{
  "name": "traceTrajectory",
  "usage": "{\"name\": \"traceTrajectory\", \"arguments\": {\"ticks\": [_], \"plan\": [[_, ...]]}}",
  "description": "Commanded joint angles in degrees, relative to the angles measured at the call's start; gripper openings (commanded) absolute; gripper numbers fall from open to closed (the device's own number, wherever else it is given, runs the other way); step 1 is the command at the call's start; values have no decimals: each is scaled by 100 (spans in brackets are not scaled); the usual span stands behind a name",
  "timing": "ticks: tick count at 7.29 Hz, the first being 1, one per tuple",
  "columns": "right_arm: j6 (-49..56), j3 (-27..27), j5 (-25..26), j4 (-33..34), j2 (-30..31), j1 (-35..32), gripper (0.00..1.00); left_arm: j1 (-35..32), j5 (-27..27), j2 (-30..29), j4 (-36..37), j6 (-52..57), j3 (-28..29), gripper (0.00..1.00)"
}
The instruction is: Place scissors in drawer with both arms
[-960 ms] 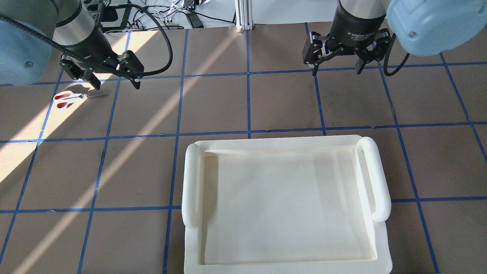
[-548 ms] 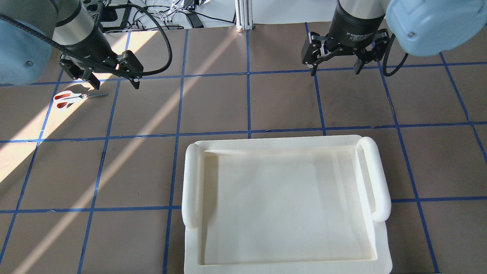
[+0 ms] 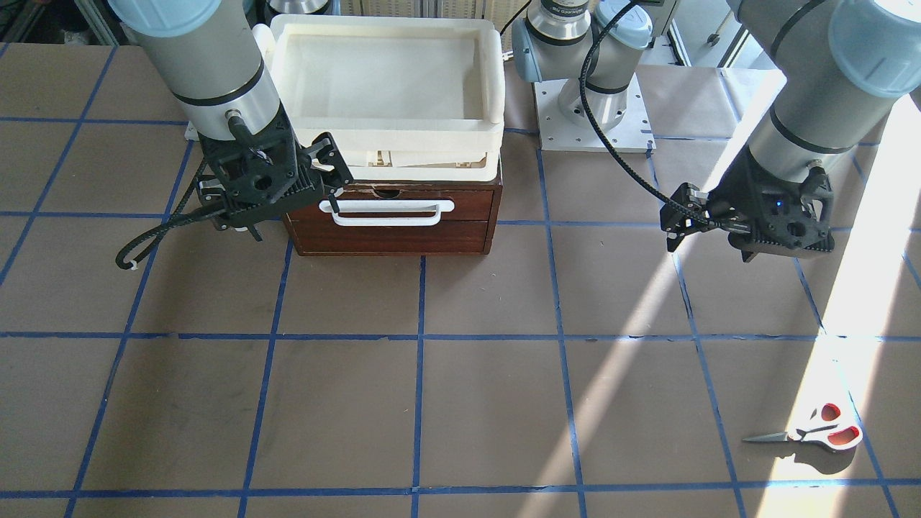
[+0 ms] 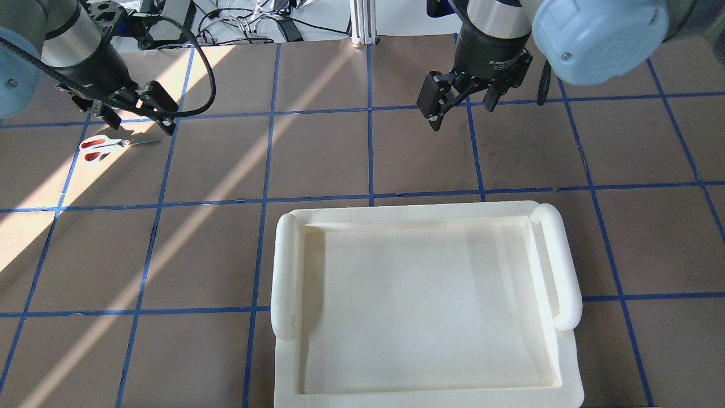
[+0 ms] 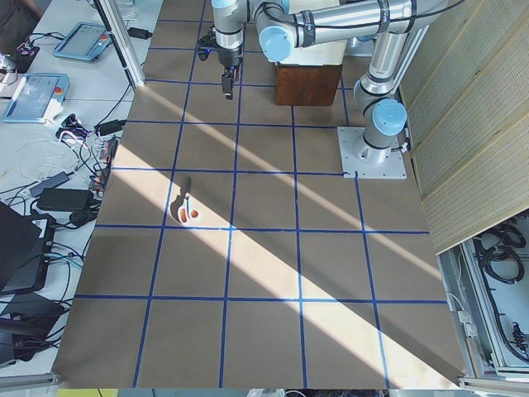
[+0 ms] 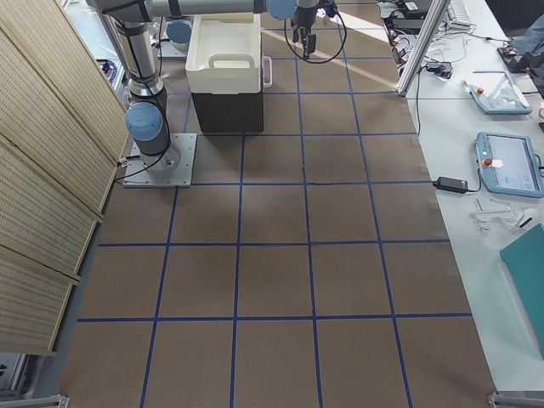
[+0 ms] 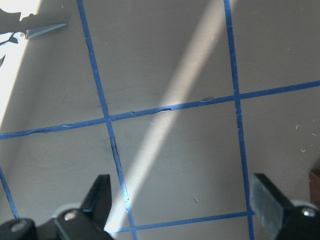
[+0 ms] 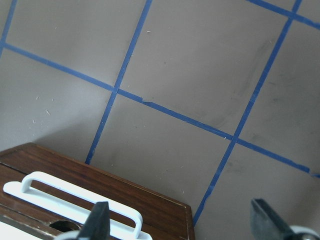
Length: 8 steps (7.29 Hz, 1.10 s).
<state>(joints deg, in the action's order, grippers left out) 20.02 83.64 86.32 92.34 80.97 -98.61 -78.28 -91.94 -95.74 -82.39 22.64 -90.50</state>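
Observation:
The scissors (image 4: 105,144) lie flat on the table in a sunlit patch at the far left, with red-lined loops and the blades pointing right. They also show in the front view (image 3: 817,433) and in the corner of the left wrist view (image 7: 31,32). My left gripper (image 4: 141,120) is open and empty, hovering high above the table, well away from them. The dark wooden drawer (image 3: 392,234) is shut, its white bar handle (image 3: 387,210) facing outward. My right gripper (image 3: 280,205) is open and empty, close to the handle's end; the right wrist view shows the handle (image 8: 70,197) below it.
A cream plastic tray (image 4: 283,272) sits on top of the drawer cabinet. The brown table is marked with blue tape lines (image 4: 371,110). The left arm's black cable (image 3: 611,151) hangs beside it. Cables and an aluminium post (image 4: 362,22) lie past the far edge.
My right gripper has moved left and turned, now nearer the drawer front. My left gripper has shifted left, closer to the scissors. The scissors have not moved.

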Motion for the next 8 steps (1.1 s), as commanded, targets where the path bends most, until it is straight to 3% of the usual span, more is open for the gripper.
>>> {"name": "traceTrajectory", "arguments": {"ticks": [1,5,8], "plan": [[1840,-6,43,-14,-195,-53,99,286,-8,-172,196,1149,41,100],[4250,-59,-388,-1015,-537,-272,96,962,157,-716,749,3716,50,100],[5060,-549,-310,-1120,-1335,-606,95,1384,185,-1304,1250,5500,103,100]]}}
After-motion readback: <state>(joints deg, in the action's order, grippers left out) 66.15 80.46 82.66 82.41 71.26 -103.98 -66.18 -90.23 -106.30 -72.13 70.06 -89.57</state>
